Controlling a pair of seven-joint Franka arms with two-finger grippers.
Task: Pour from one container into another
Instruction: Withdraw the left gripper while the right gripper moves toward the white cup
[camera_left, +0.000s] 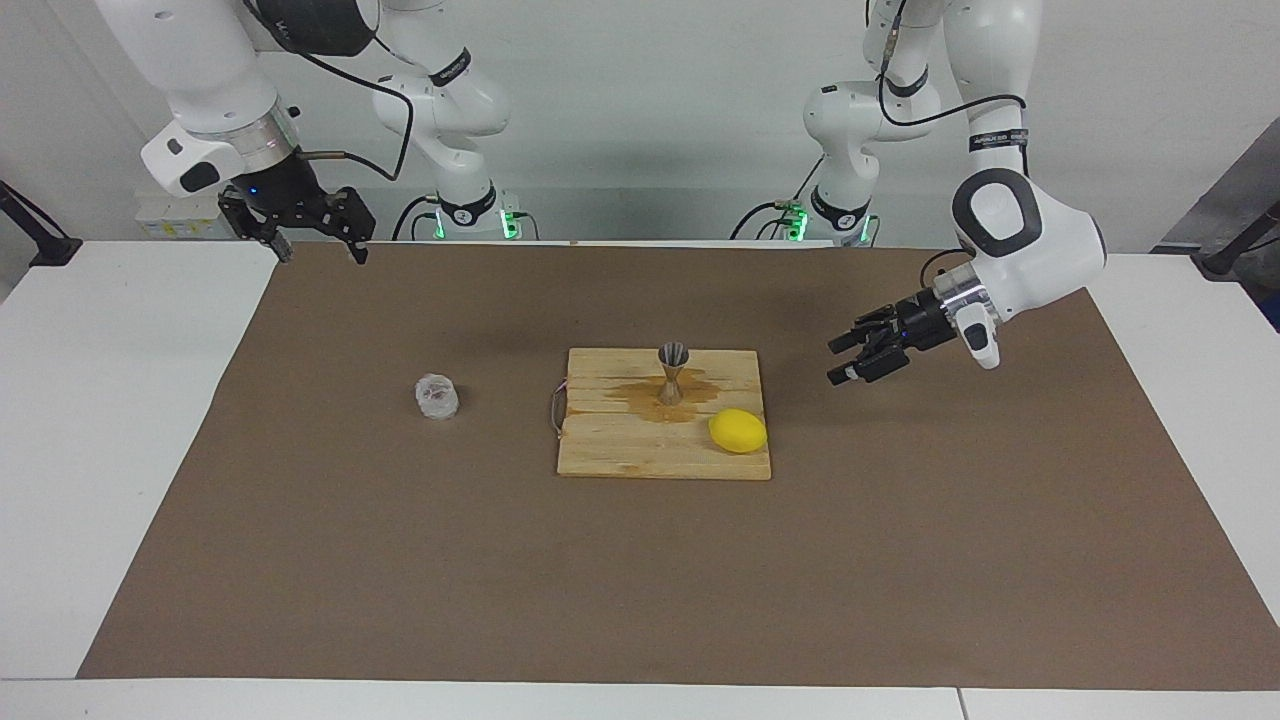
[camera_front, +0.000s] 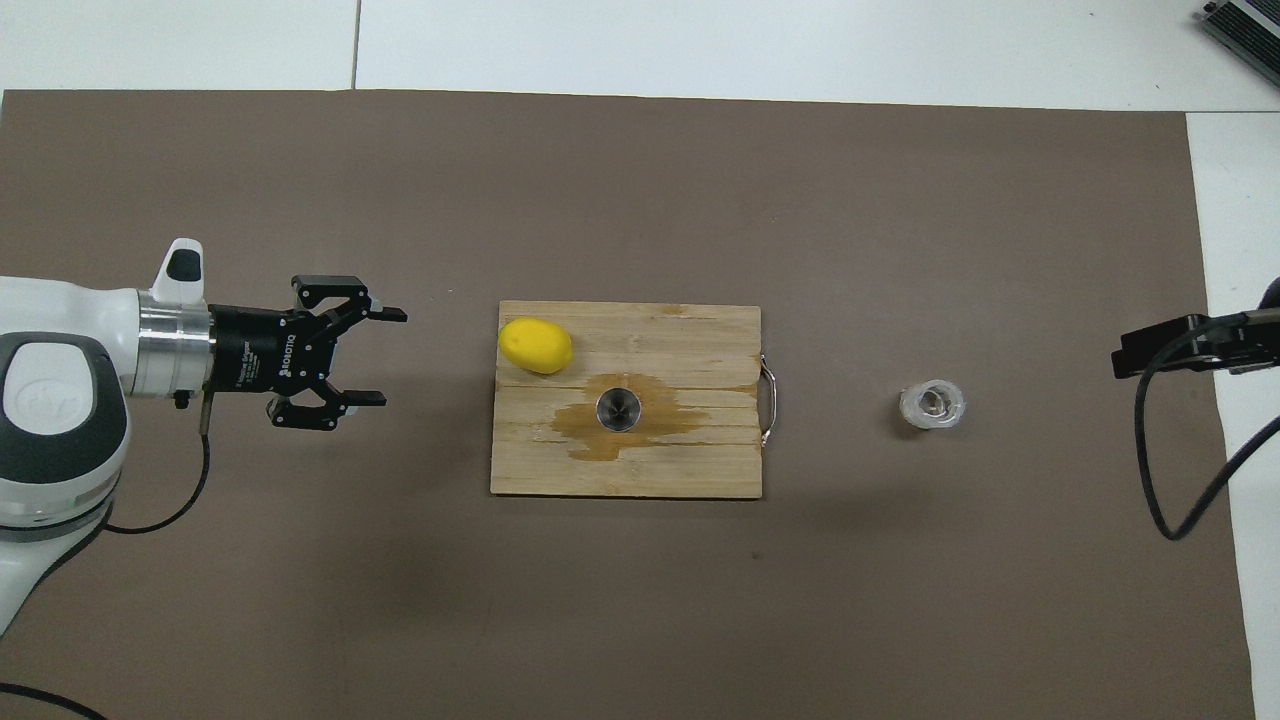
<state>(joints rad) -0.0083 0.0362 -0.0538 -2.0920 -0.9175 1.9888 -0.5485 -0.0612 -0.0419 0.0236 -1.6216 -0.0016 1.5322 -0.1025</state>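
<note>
Standing upright at the centre of the frame, the metal jigger (camera_left: 671, 372) is seen on a stained wooden board (camera_left: 640, 455), a lemon (camera_left: 738, 431) just beside it. The glass cup (camera_left: 437, 397) sits on the brown mat (camera_left: 300, 560) at centre-left, well apart from both grippers. The left gripper (camera_left: 848, 359), fingers spread and empty, is held at mid-right; the right gripper (camera_left: 320, 250), likewise spread, is raised at upper left.
</note>
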